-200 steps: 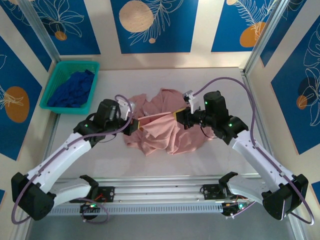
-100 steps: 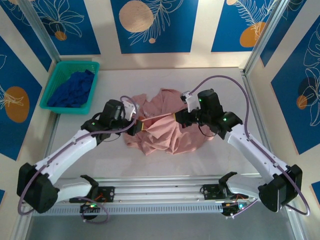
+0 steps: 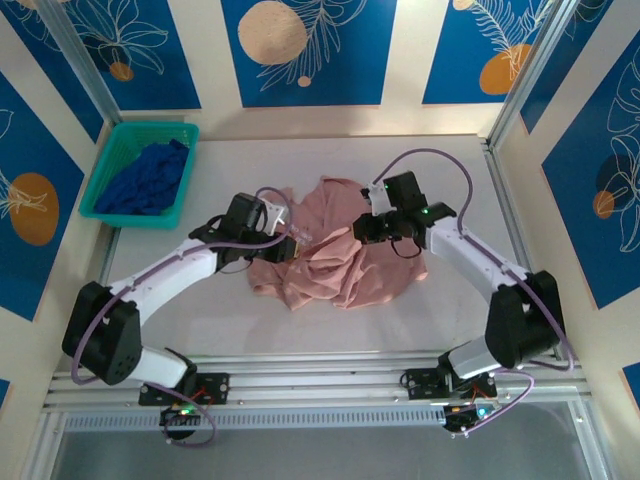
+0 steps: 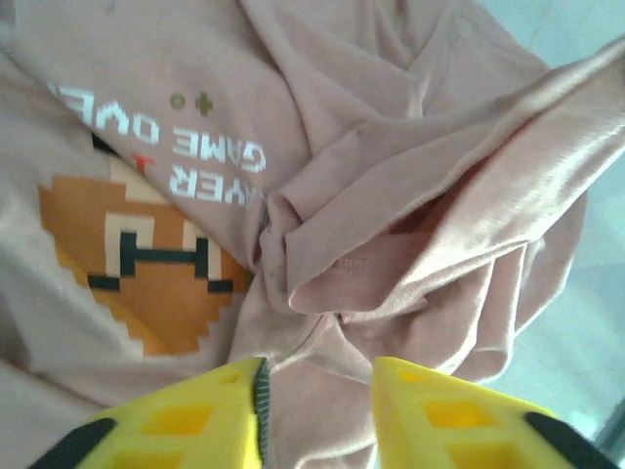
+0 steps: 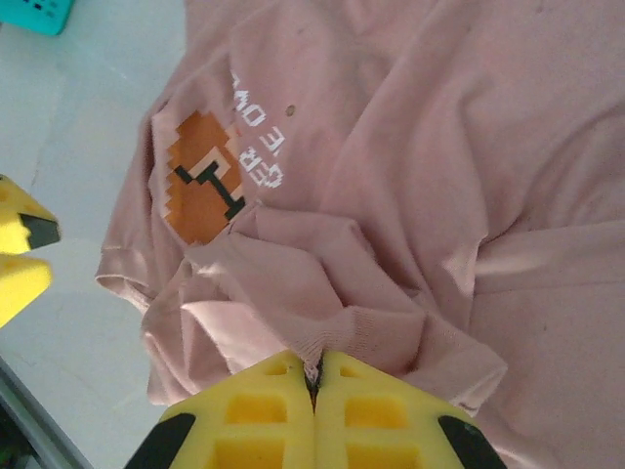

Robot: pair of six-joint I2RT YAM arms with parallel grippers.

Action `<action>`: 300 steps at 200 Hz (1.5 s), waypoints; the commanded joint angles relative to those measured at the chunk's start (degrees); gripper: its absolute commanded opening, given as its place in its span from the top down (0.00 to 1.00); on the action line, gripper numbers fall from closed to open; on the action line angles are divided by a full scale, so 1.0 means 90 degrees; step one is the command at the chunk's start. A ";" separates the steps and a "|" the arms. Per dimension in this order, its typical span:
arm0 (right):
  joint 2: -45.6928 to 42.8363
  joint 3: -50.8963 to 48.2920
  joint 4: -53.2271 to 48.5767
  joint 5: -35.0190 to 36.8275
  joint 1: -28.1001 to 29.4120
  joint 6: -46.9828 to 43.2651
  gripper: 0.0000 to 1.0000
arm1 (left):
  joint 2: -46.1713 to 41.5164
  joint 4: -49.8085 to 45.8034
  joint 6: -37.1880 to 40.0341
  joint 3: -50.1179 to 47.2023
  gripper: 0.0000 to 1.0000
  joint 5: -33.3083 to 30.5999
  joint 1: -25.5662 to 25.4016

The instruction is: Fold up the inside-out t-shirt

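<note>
The inside-out t-shirt (image 3: pixel 335 258) lies crumpled in a dusty-pink heap mid-table. Its orange pixel print (image 4: pixel 146 269) with white lettering faces up, also seen in the right wrist view as the print (image 5: pixel 200 191). My left gripper (image 3: pixel 293 238) hovers at the heap's left side. In its wrist view the left gripper (image 4: pixel 317 415) stands open, slack cloth lying below the gap. My right gripper (image 3: pixel 358 230) is at the heap's upper right, and the right gripper (image 5: pixel 314 376) is shut on a pinched fold of the t-shirt (image 5: pixel 391 293). The left gripper (image 5: pixel 41 249) shows at the left edge there.
A teal basket (image 3: pixel 115 150) holding a dark blue garment (image 3: pixel 148 178) stands at the back left. Patterned walls close the table on three sides. A metal rail (image 3: pixel 320 385) with the arm bases runs along the near edge.
The left gripper has opened and let go of the cloth it was holding. Both grippers moved lower, and the band stretched between them has gone slack.
</note>
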 commanded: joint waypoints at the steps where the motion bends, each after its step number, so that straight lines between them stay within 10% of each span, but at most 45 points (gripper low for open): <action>1: 0.0312 0.0456 -0.0077 -0.0337 -0.0133 -0.0096 1.00 | 0.0109 0.0648 0.0804 0.0170 0.59 0.0194 0.0088; 121: 0.0609 0.0935 -0.0330 -0.0549 -0.0257 -0.0323 1.00 | 0.2164 0.0725 0.2392 0.1168 0.26 0.1090 0.0010; 225: 0.0609 0.0973 -0.0375 -0.0514 -0.0306 -0.0387 1.00 | 0.2603 0.0379 0.2554 0.1282 0.37 0.2093 0.0118; 300: 0.0646 0.0974 -0.0340 -0.0536 -0.0306 -0.0351 1.00 | 0.2568 0.0415 0.2495 0.1220 0.76 0.1998 0.0219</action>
